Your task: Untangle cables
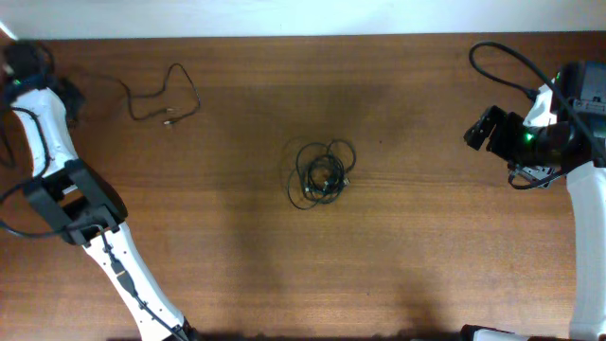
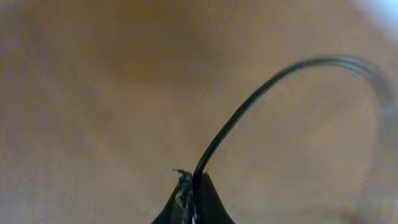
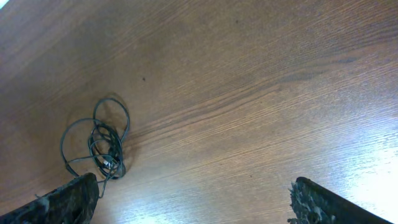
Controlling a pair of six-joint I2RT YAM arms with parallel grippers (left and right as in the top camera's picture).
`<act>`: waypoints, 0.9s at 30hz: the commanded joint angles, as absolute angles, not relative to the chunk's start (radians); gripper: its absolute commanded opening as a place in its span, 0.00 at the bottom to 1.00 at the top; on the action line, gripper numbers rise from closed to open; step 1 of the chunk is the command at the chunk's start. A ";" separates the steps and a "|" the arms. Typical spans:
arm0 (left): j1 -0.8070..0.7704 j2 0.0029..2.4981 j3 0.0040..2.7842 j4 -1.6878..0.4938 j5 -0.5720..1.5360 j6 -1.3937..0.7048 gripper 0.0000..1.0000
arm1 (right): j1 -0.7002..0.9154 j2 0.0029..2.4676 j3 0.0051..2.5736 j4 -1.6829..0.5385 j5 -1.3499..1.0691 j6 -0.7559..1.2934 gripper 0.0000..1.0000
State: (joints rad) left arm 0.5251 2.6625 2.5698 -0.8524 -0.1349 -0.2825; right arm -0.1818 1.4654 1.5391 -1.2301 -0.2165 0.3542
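A knotted bundle of thin black cables (image 1: 322, 173) lies at the middle of the table; the right wrist view shows it (image 3: 102, 146) far to the left. One separate loose cable (image 1: 163, 98) snakes across the back left. My left gripper (image 1: 68, 95) sits at that cable's left end. Close up, this gripper (image 2: 194, 182) is shut on the thin black cable (image 2: 249, 102), which arcs up and to the right from the fingertips. My right gripper (image 1: 478, 133) hovers at the right, well away from the bundle. It (image 3: 193, 205) is open, nothing between its fingers (image 3: 65, 200).
The wooden table (image 1: 426, 246) ends at a white wall along the back. Thick black wiring (image 1: 497, 62) loops off the right arm. The left arm's elbow (image 1: 71, 204) stands over the front left of the table.
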 commanded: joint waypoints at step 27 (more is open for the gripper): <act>0.558 2.568 2.600 -0.847 0.149 -0.174 0.95 | -0.183 1.466 1.543 -1.266 -0.236 0.344 0.99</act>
